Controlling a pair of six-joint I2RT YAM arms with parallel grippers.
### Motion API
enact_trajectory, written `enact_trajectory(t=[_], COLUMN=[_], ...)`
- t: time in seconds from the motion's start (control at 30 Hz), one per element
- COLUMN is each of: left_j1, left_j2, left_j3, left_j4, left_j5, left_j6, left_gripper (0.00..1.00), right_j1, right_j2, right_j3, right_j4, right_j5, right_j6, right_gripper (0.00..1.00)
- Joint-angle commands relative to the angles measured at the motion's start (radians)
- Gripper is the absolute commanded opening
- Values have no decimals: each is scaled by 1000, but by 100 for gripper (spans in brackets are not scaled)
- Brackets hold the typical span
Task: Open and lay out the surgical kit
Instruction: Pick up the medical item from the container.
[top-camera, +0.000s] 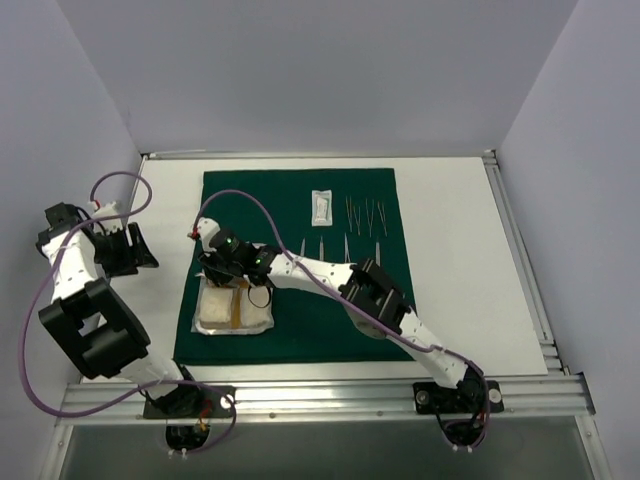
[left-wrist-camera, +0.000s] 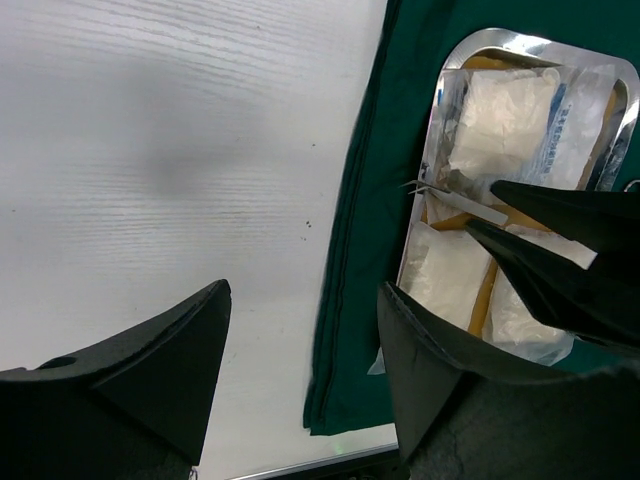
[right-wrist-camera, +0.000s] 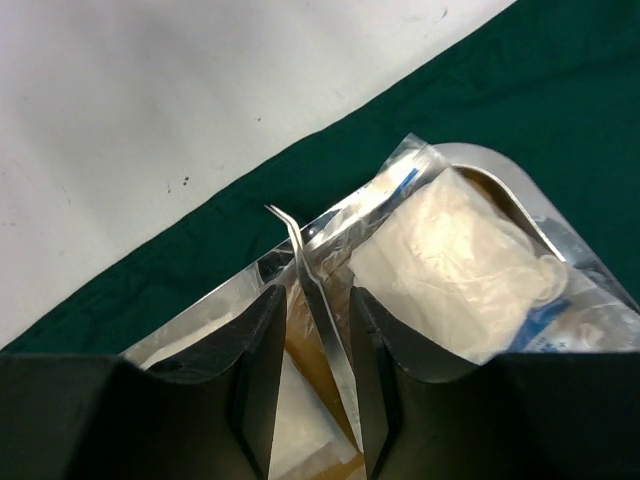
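The green cloth (top-camera: 300, 330) lies spread flat, with the steel tray (top-camera: 271, 318) on its near left part. Inside the tray (left-wrist-camera: 520, 40) are white gauze packets (left-wrist-camera: 500, 120) on a tan liner (left-wrist-camera: 482, 295). My right gripper (top-camera: 215, 262) reaches into the tray. Its jaws (right-wrist-camera: 318, 292) stand open on either side of bent-tip steel tweezers (right-wrist-camera: 322, 310), which lean close to the right finger. My left gripper (left-wrist-camera: 305, 290) hangs open and empty over the bare table, left of the cloth's edge (left-wrist-camera: 350, 300).
Laid out on the far part of the cloth are a white packet (top-camera: 321, 207), several thin steel instruments (top-camera: 365, 215) and a row of tweezers (top-camera: 322, 246). An aluminium rail (top-camera: 320, 395) runs along the table's near edge.
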Motion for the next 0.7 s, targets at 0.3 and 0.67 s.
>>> enact_trajectory(t=[0.3, 0.67], left_j1=[4, 4], left_j2=[32, 23], left_j3=[11, 17], left_j4=[-21, -27], left_j5=[82, 84], left_j6=[30, 41], left_gripper=[69, 69], right_j1=[7, 7], right_j2=[92, 108], right_j3=[123, 124], right_j4=[-31, -29], right_j5=[-86, -54], right_j6=[4, 15], right_gripper=[29, 9])
